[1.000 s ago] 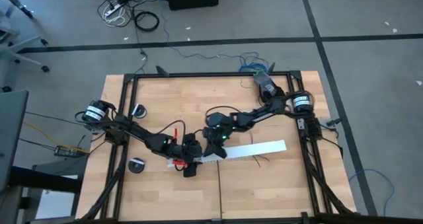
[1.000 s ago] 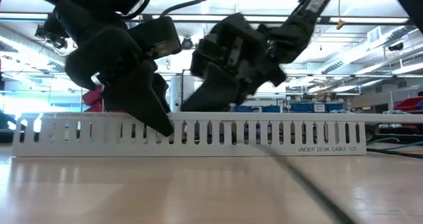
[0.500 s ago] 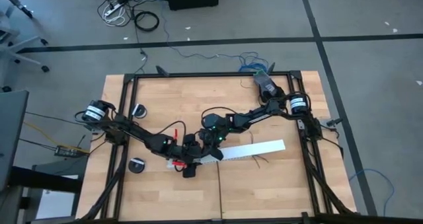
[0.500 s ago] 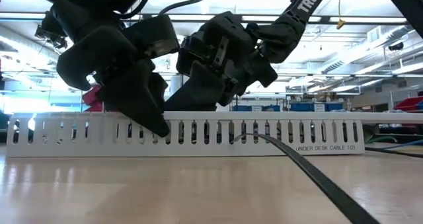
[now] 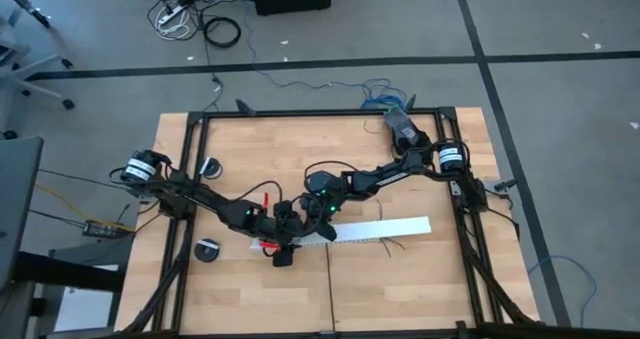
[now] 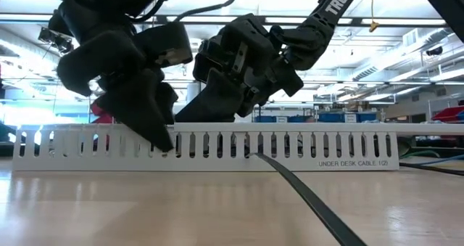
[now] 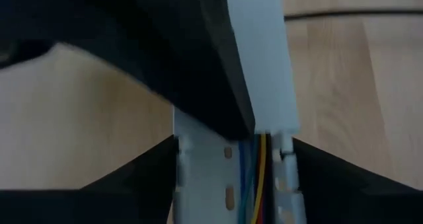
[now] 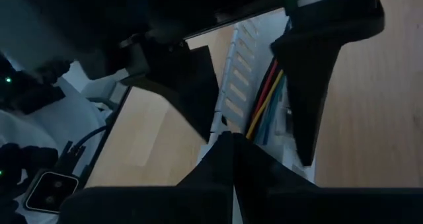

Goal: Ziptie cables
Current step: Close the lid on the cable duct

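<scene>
A long white slotted channel (image 5: 380, 227) lies on the wooden table. The cables (image 7: 254, 178), thin blue, yellow and red wires, run along inside it. My left gripper (image 5: 285, 244) is at the channel's left end, one finger on each side of it. My right gripper (image 5: 322, 222) is shut, and its tips (image 8: 231, 164) reach down into the channel beside the cables (image 8: 264, 105). The ziptie (image 6: 304, 199), a thin black strip, slants up from the near table to a slot in the channel's near wall. Its far end is hidden there. My left gripper takes the channel's left end between its two fingers (image 7: 132, 191), one against each outer side wall (image 7: 180, 171). The fingers slant down from the table's left and lie across the channel, which rests on the table. My right gripper's tips are hidden inside the channel. Whether they touch the ziptie, the cables or a wall, I cannot tell.
Two round black parts (image 5: 208, 166) (image 5: 207, 249) lie near the left frame rail, and a red piece (image 5: 266, 197) lies by my left arm. A black frame (image 5: 300, 114) edges the table. Bare wood extends toward the near edge.
The ziptie's far end has risen from near the table top to a slot in the channel's near wall, and the strip now runs in a bend. The channel has slid slightly toward the table's left. My left gripper has tipped a little at the channel's end.
</scene>
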